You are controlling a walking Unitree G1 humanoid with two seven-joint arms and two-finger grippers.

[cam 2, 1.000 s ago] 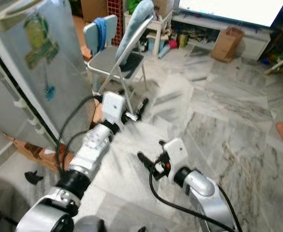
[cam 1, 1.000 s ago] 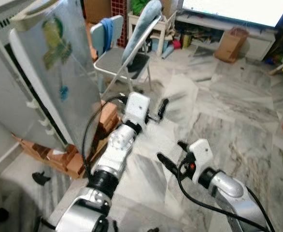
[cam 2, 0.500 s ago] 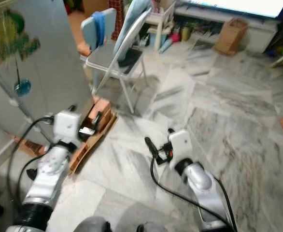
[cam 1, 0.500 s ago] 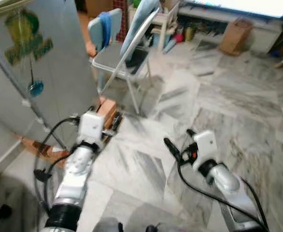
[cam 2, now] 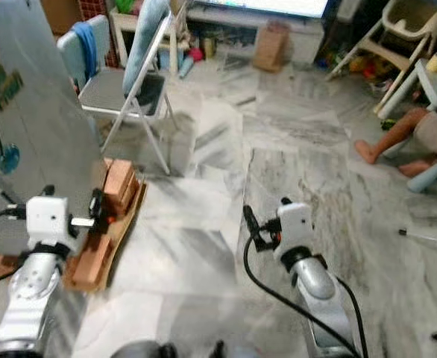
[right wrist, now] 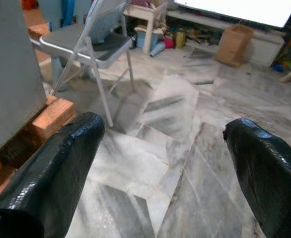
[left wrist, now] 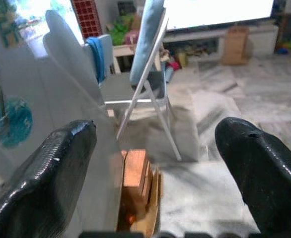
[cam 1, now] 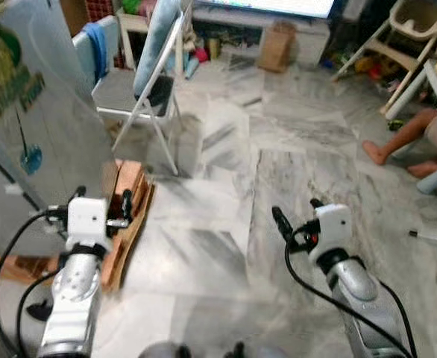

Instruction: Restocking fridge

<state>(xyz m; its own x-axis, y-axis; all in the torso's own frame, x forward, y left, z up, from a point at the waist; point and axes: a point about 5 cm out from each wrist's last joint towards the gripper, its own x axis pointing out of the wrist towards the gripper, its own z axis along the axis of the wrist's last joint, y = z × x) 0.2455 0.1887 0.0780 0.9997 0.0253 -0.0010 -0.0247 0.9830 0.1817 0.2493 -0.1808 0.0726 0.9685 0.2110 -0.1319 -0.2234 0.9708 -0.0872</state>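
A grey marble floor (cam 1: 293,142) is filling the room, with a television stand along the far wall. The view is now sweeping further right than a second ago, bringing a person's bare leg (cam 1: 397,138) and a high chair (cam 1: 397,30) into sight beyond the right tool. The left tool (cam 1: 118,216) is hovering empty with its fingers (left wrist: 61,168) spread wide, now just beside the fridge door (cam 1: 32,127) and the stack of bricks (cam 2: 110,201) under it, no longer out over the open floor. A folding chair (cam 1: 148,82) is standing ahead of this tool. The right tool (cam 1: 297,216) is also gaping open and holding nothing, poised over bare floor well to the other's right.
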